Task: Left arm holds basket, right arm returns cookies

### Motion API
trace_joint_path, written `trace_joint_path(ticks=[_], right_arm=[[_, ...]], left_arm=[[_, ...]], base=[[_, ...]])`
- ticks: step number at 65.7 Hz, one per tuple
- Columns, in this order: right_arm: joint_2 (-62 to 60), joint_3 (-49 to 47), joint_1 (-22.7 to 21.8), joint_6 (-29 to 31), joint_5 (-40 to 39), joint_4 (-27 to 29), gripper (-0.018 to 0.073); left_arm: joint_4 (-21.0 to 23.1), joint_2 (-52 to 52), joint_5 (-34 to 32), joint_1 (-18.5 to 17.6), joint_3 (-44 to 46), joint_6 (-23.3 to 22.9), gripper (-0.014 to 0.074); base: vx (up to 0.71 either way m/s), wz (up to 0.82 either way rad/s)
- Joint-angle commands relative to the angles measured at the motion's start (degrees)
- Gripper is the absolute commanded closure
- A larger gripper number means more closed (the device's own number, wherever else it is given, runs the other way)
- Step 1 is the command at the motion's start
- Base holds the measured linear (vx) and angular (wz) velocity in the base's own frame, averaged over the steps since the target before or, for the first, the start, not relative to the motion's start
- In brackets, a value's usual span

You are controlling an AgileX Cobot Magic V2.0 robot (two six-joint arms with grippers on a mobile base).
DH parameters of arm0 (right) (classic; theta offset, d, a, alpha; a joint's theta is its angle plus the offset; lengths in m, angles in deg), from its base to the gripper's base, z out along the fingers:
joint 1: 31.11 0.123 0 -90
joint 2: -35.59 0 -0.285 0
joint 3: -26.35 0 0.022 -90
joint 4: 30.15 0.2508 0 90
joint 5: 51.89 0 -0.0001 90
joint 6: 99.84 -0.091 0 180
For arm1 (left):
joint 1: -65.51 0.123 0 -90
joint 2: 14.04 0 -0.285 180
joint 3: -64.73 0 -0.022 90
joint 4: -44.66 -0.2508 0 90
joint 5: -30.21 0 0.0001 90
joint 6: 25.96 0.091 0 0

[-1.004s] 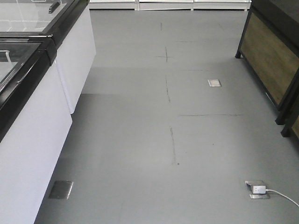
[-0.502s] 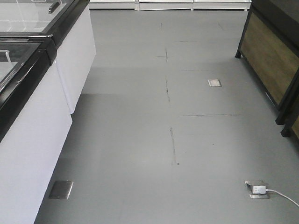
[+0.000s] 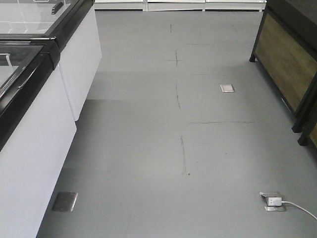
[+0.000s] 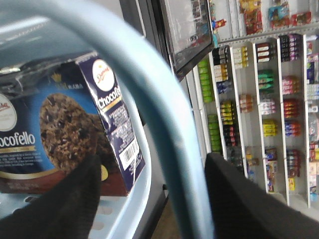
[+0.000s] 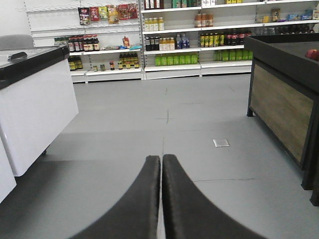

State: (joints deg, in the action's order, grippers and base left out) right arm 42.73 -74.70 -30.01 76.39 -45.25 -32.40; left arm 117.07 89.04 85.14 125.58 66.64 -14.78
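The left wrist view is filled by the light blue basket [image 4: 130, 201], whose curved handle [image 4: 149, 89] runs between the black fingers of my left gripper [image 4: 153, 162]. The fingers stand wide apart, with the handle close to the right finger [image 4: 249, 199]. The cookies [image 4: 65, 124], a navy box with a chocolate cookie picture, stand inside the basket. My right gripper [image 5: 161, 158] is shut with nothing between its fingers, hanging over the grey floor. The front view shows neither arm, basket nor cookies.
White chest freezers with black rims [image 3: 29, 124] line the left side. A dark display stand with wooden panels [image 3: 287, 64] is on the right. A floor socket with a white plug and cable [image 3: 273, 201] lies front right. Stocked shelves [image 5: 174, 40] stand at the far end.
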Motion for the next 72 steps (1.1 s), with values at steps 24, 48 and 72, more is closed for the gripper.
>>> trace_joint_path(ticks=[24, 48, 72], right_arm=[[-0.63, -0.04, -0.18, -0.03, -4.48, -0.39, 0.0568], [-0.63, -0.04, -0.18, -0.03, -4.48, -0.39, 0.0568], [-0.63, -0.04, -0.18, -0.03, -4.48, -0.39, 0.0568]], left_arm=[[15.30, -2.18, 3.45, 0.81, 1.56, 6.29, 0.0604], [27.08, -2.18, 6.25, -8.44, 2.96, 10.30, 0.0604], [27.12, -2.18, 1.00, -31.92, 10.16, 10.67, 0.0603]], base=[[0.00, 0.00], [0.00, 0.00], [0.00, 0.00]])
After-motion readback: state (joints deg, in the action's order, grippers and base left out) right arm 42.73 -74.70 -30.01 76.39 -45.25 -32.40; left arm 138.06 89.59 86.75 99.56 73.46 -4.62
